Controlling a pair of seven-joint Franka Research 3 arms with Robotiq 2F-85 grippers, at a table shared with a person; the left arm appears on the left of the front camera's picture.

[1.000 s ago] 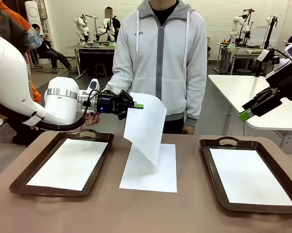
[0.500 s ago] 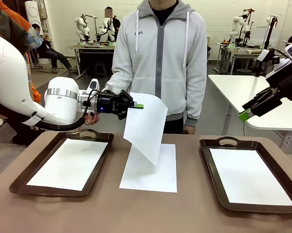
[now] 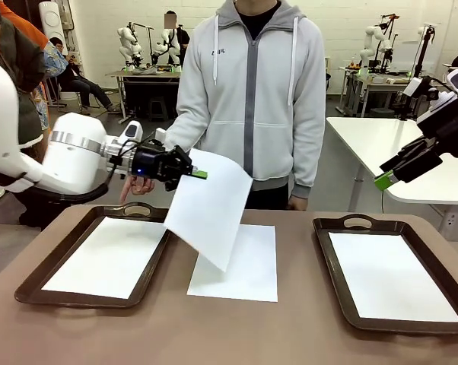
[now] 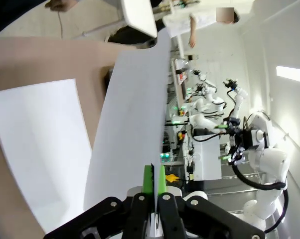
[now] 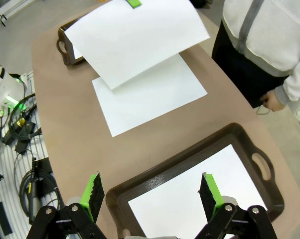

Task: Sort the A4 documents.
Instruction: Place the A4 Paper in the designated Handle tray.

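My left gripper (image 3: 198, 174) is shut on the top edge of a white A4 sheet (image 3: 208, 206), which hangs tilted above the table between the left tray (image 3: 31, 277) and the middle. In the left wrist view the green pads (image 4: 148, 180) pinch that sheet (image 4: 130, 129). Another sheet (image 3: 240, 266) lies flat on the table's middle. One sheet (image 3: 107, 255) lies in the left tray and one (image 3: 389, 274) in the right tray (image 3: 332, 262). My right gripper (image 3: 381, 181) is open, raised off the table's right side. From the right wrist, its fingers (image 5: 93, 191) spread above the right tray (image 5: 200, 149).
A person in a grey hooded jacket (image 3: 252, 91) stands at the far edge, one hand (image 3: 138, 186) behind my left gripper. A white table (image 3: 381, 144) stands at the right. Bare brown tabletop (image 3: 236, 327) runs along the front.
My left gripper has moved left and slightly down with the held sheet, swinging it toward the left tray. The right arm has stayed still.
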